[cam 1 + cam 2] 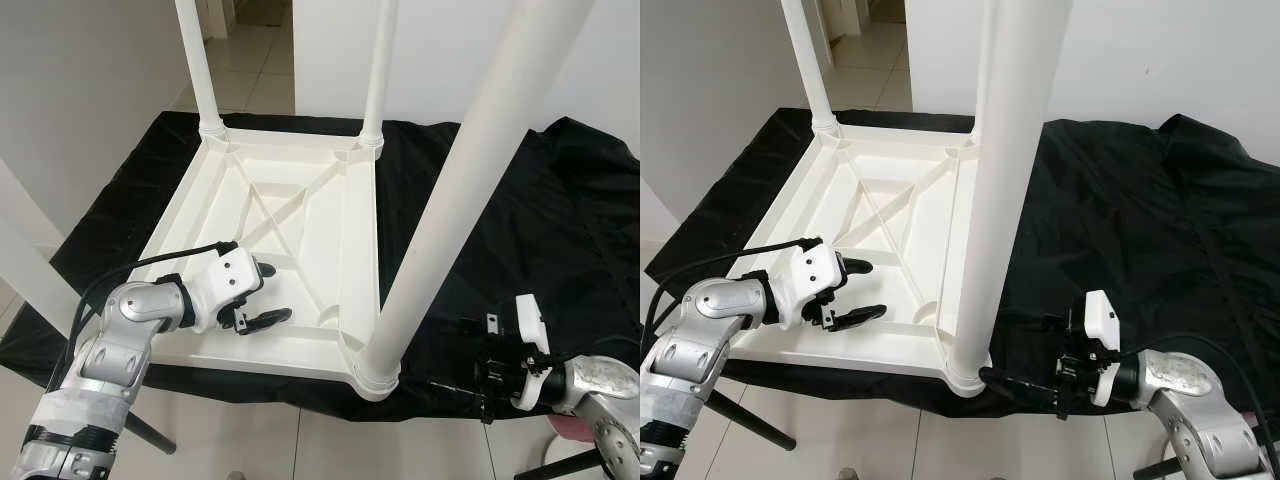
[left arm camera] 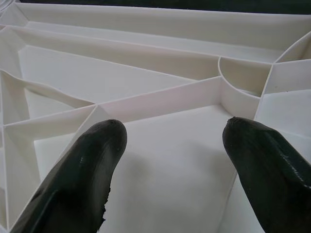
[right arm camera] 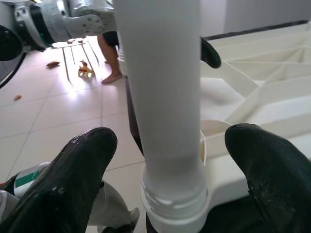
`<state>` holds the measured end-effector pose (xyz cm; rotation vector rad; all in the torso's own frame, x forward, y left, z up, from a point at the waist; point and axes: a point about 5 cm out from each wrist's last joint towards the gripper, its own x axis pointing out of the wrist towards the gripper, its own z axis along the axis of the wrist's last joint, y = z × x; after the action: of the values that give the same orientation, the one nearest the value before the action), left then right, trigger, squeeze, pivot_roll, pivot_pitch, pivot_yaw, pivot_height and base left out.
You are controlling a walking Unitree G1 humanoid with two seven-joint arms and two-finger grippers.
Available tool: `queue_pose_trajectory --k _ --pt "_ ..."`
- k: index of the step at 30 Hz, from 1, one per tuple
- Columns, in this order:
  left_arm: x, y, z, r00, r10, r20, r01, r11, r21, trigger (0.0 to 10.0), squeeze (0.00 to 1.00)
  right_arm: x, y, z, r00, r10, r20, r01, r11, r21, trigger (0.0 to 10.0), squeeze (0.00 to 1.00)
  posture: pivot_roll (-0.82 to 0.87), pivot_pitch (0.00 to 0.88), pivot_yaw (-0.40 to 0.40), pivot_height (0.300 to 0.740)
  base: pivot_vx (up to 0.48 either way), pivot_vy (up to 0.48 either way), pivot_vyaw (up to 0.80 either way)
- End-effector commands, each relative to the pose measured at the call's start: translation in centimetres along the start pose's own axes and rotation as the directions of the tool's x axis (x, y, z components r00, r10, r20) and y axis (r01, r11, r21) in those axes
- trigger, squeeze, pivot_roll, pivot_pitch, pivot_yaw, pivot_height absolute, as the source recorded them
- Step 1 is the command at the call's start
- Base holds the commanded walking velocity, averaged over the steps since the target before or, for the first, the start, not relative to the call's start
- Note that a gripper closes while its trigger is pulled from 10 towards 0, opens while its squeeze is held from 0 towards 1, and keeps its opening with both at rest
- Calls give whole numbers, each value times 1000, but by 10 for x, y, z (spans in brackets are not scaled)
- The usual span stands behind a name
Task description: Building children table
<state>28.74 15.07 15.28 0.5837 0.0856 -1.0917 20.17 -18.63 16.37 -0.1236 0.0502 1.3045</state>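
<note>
A white plastic children's table [image 1: 300, 230] lies upside down on a black cloth [image 1: 520, 220]. Three white legs stand in its corner sockets: far left [image 1: 197, 60], far right [image 1: 378, 70] and near right [image 1: 470, 190]. My left gripper [image 1: 270, 293] hovers open over the ribbed underside near the front left, with nothing between its fingers [image 2: 92, 160]. My right gripper [image 1: 1010, 385] is low at the front right, open. Its fingers [image 3: 82, 165] point at the base of the near right leg [image 3: 165, 97], one on each side and a little short of it.
The black cloth hangs over the front edge above a tiled floor [image 1: 270, 440]. A white slanted bar [image 1: 30, 270] crosses the left edge. In the right wrist view, a person's bare leg and foot [image 3: 109, 63] stand on the floor beyond the table.
</note>
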Motion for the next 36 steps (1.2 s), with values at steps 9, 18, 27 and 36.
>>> queue_pose_trajectory --k 9,18,27,36 --pt "-2 8 1 989 146 -2 -146 989 9 10000 0 40 -6 -10 998 -51 26 50 998 27 10000 0 2 12 12 740 0 0 0" --pt "2 6 1 984 176 8 -175 984 -10 10000 0 57 -2 -24 984 -159 74 153 985 81 0 0 5 7 -21 740 0 0 0" --pt "0 8 -1 978 207 1 -207 978 -9 10000 0 41 -12 -22 978 -191 82 185 980 75 0 0 16 0 -31 740 0 0 0" --pt "4 3 0 981 193 7 -193 981 -4 10000 0 4 -33 -36 904 -427 33 424 903 76 0 0 -4 0 -24 740 0 0 0"
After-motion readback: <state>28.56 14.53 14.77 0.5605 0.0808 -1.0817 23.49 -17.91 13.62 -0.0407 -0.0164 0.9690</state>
